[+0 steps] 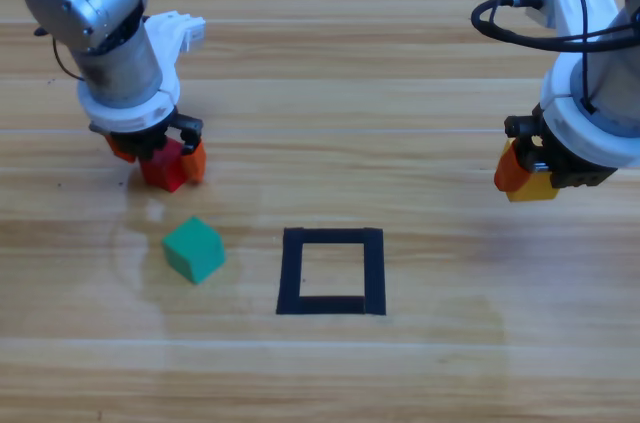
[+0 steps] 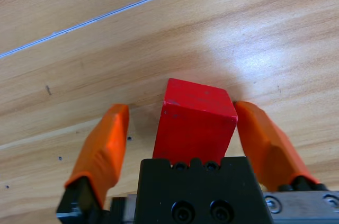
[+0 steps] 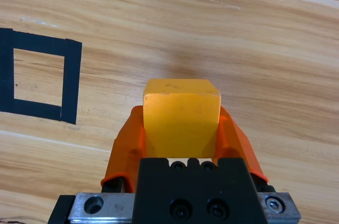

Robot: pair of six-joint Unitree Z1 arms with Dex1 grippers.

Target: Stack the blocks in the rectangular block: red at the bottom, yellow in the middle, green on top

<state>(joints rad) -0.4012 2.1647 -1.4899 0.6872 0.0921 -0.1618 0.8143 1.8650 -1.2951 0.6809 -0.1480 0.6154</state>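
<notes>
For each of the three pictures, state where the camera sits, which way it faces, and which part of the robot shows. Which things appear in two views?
High view: above the table, facing down; both arms, green cube, tape square.
Left wrist view: along the left gripper, jaws open around the red cube.
Right wrist view: along the right gripper, shut on the yellow cube.
Shared: red cube, yellow cube, tape square.

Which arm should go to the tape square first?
Left. The left gripper has the red cube between its open jaws, and red goes at the bottom. The right gripper is shut on the yellow cube; the tape square is empty.
</notes>
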